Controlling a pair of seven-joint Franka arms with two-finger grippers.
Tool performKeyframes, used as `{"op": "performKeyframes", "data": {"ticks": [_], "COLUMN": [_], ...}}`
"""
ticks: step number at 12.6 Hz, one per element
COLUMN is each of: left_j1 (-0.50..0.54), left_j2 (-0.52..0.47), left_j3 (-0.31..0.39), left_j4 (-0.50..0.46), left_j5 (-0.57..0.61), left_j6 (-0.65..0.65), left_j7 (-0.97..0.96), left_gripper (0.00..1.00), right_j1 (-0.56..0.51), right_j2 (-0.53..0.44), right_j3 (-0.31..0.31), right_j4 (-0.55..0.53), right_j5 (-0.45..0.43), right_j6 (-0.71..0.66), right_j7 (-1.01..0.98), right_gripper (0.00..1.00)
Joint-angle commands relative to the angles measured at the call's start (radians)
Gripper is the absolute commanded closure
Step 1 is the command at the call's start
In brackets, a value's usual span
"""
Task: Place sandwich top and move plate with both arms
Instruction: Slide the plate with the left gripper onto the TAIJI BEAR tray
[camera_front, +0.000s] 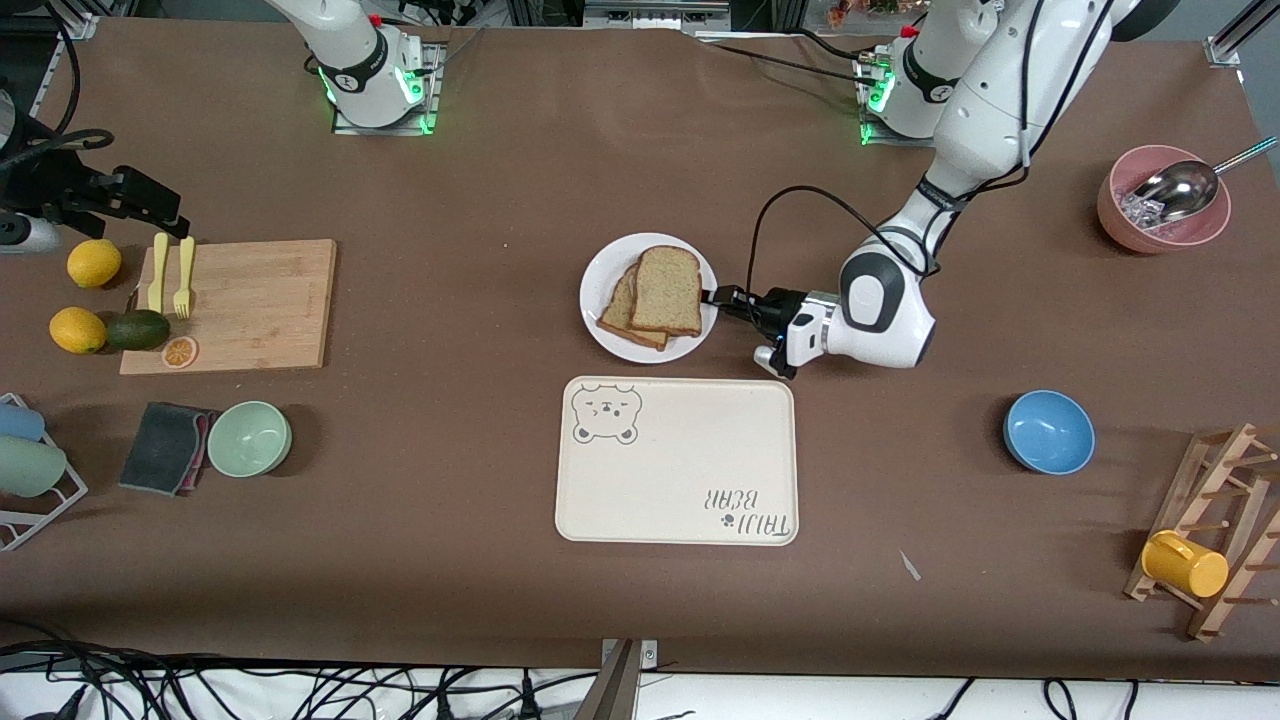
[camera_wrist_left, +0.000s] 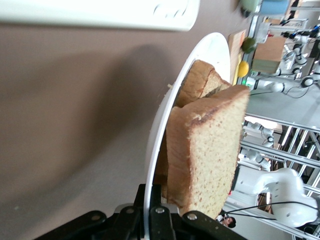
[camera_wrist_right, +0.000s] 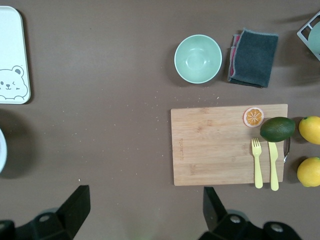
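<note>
The white plate (camera_front: 600, 281) is held up over mid-table, farther from the camera than the bear-print tray. The sandwich top (camera_front: 668, 290), a tan speckled slice, lies on the second bread slice (camera_front: 620, 312) on the plate. My left gripper (camera_front: 712, 298) is low at the plate's rim toward the left arm's end, shut on that rim. In the left wrist view its fingers (camera_wrist_left: 148, 202) clamp the plate (camera_wrist_left: 210, 50) edge, with the sandwich top (camera_wrist_left: 210, 150) just past them. My right gripper (camera_front: 160, 210) hangs open and empty over the cutting board's end; the right wrist view shows its spread fingers (camera_wrist_right: 145, 195).
The cream bear tray (camera_front: 680, 470) lies just nearer the camera than the plate. A cutting board (camera_front: 240, 300) with cutlery, fruit, a green bowl (camera_front: 249, 438) and a cloth are toward the right arm's end. A blue bowl (camera_front: 1048, 432), pink bowl (camera_front: 1160, 200) and mug rack (camera_front: 1210, 530) are toward the left arm's end.
</note>
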Motion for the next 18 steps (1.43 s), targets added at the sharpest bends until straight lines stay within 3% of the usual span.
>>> {"op": "performKeyframes", "data": {"ticks": [1,6,13,18], "left_j1": [0.047,0.05,0.034,0.008], "left_j2": [-0.041,0.026,0.307,0.401], "left_j3": [0.0,0.032,0.048,0.048], "left_j4": [0.042,0.258,0.61,0.67], "left_j5": [-0.015,-0.014,-0.017,-0.021], "left_j6": [-0.055,-0.064,0.025,0.117], "left_j7": [-0.02,-0.173,-0.311,-0.311], "left_gripper": [1.0,1.0,1.0,1.0], "right_j1": [0.02,0.023,0.014,0.014], "right_j2": [0.014,0.016,0.024,0.033], "right_j3": [0.004,0.007,0.006,0.003], "right_j4": [0.025,0.026,0.035,0.043], "right_j5": [0.018,0.004,0.003,-0.022], "right_j6": [-0.011,0.015,0.018,0.014], "right_j7": [-0.006,-0.021,-0.009,-0.012], "right_gripper": [0.0,0.0,0.0,0.0]}}
